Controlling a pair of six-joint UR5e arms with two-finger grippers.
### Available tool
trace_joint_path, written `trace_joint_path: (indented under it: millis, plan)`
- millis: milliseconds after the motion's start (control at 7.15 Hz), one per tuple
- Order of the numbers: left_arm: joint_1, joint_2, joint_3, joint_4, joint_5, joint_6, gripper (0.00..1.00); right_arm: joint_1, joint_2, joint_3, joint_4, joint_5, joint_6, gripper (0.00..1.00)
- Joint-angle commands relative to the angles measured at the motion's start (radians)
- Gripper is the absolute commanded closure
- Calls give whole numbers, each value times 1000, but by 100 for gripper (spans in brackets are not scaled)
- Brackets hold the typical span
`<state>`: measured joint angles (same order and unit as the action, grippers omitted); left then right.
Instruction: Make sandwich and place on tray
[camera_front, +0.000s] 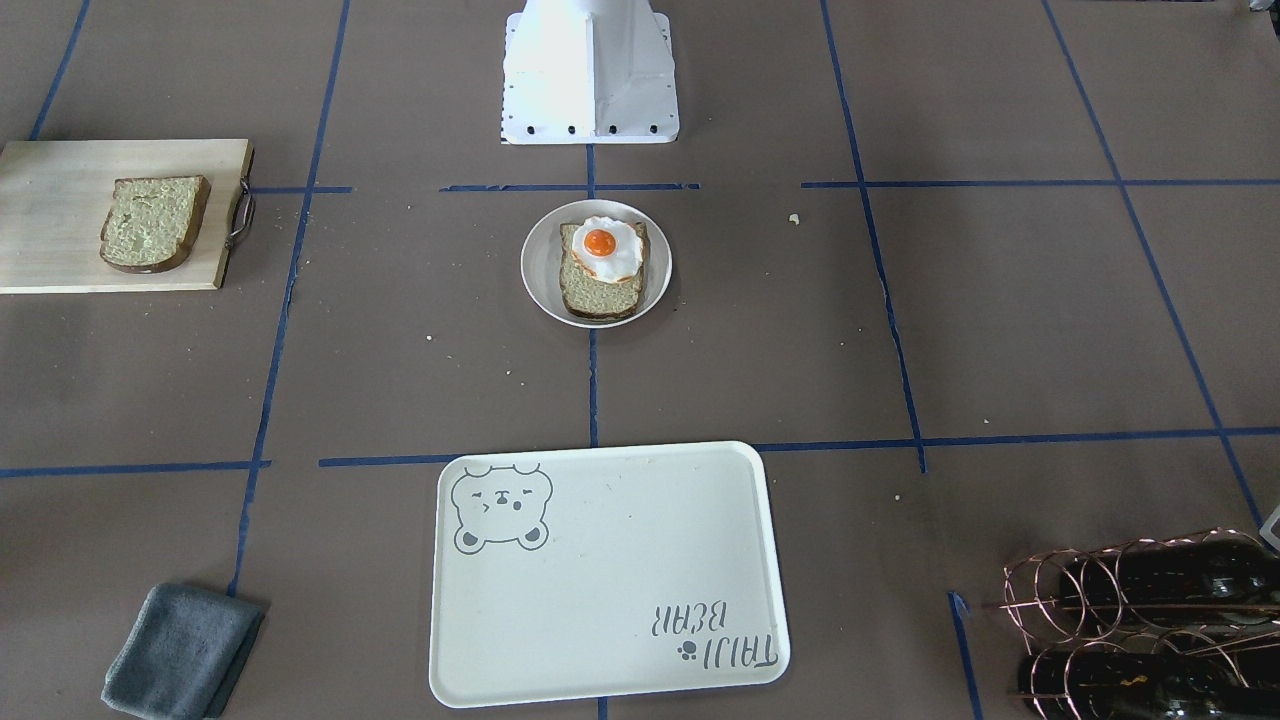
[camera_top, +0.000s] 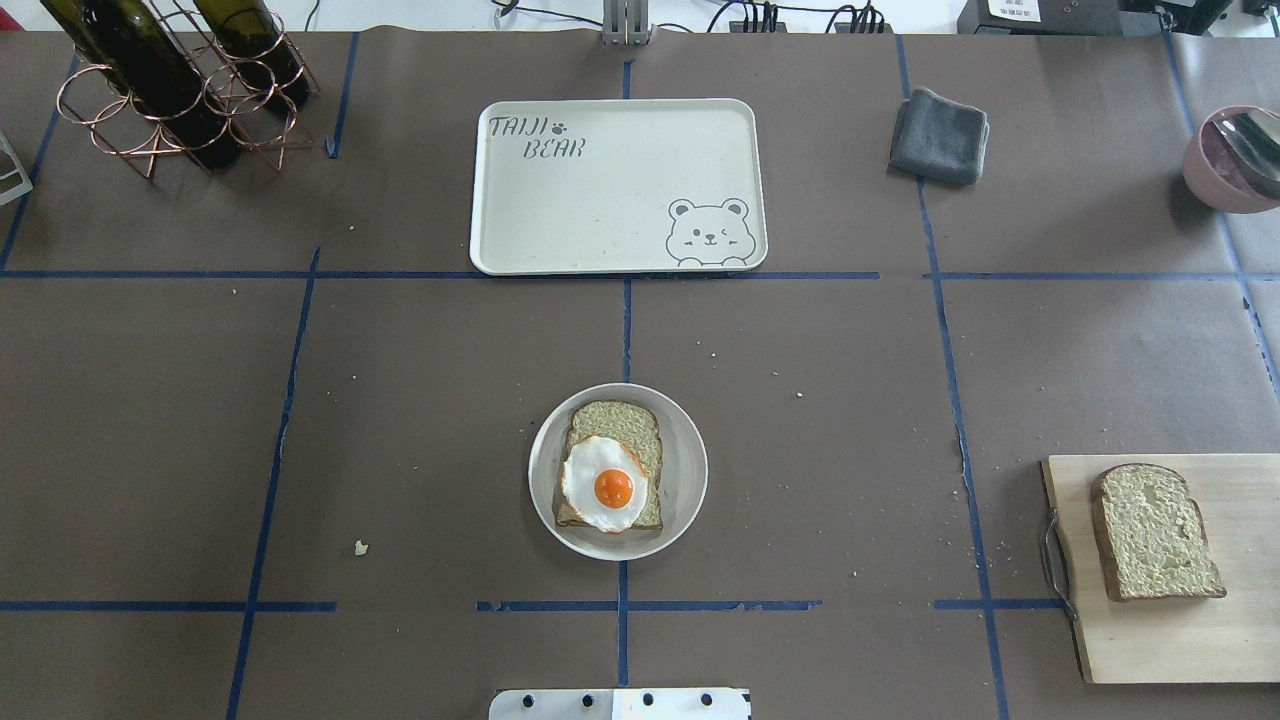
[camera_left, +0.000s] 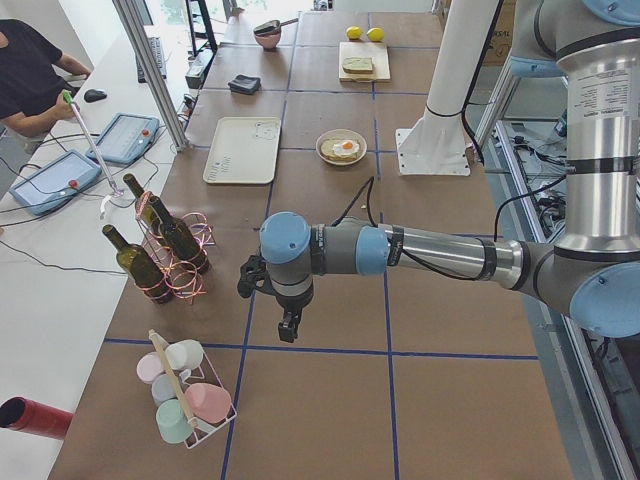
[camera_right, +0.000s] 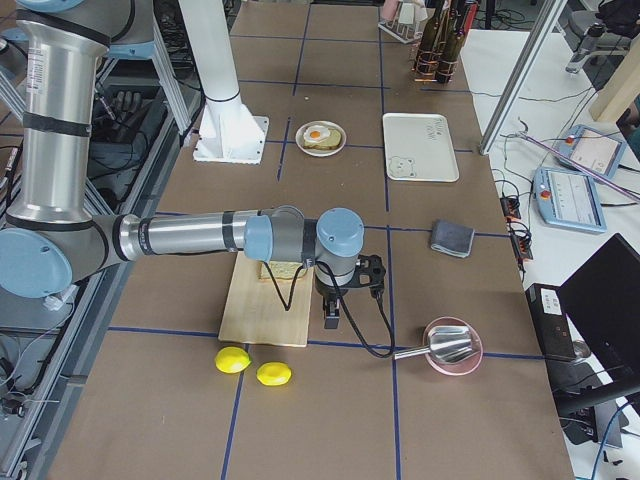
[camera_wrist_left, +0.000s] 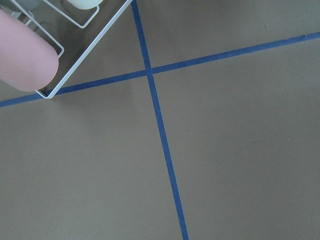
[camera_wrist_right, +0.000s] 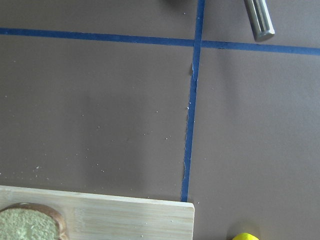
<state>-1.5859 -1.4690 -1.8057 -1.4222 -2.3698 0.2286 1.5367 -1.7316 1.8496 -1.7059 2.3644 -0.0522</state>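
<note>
A small round plate (camera_top: 690, 470) (camera_front: 535, 265) at the table's middle holds one bread slice (camera_top: 615, 420) (camera_front: 600, 295) with a fried egg (camera_top: 605, 485) (camera_front: 603, 247) on top. The second bread slice (camera_top: 1155, 530) (camera_front: 155, 222) lies on a wooden board (camera_top: 1170, 630) at the robot's right. The white bear tray (camera_top: 620, 200) (camera_front: 620, 560) lies beyond the plate with nothing on it. My left gripper (camera_left: 288, 328) hangs over the table's left end, near the bottles. My right gripper (camera_right: 331, 318) hangs at the board's outer edge. I cannot tell whether either is open or shut.
A copper rack of wine bottles (camera_top: 170, 85) stands far left and a wire rack of cups (camera_left: 185, 395) beyond it. A grey cloth (camera_top: 938, 135) and a pink bowl with a metal utensil (camera_top: 1235, 160) are far right. Two lemons (camera_right: 255, 367) lie past the board.
</note>
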Motion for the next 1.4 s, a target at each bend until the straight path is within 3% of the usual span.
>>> trace_joint_path:
  millis: [0,140,979,1119,1259]
  plan:
    - [-5,19,-16,-21,10,62,0,0,9,-4,-4,-4,0,0]
    - [-2,9,-1,35,8,108,0,0,11,-3,-3,-1,0,0]
    - [-3,-27,22,16,0,100,0,-4,-11,-6,61,9,-11,0]
    - [-2,-30,31,3,-6,104,0,-33,-79,14,74,113,-8,0]
    - [-2,-28,25,-3,-11,106,0,-77,-119,13,223,166,18,0]
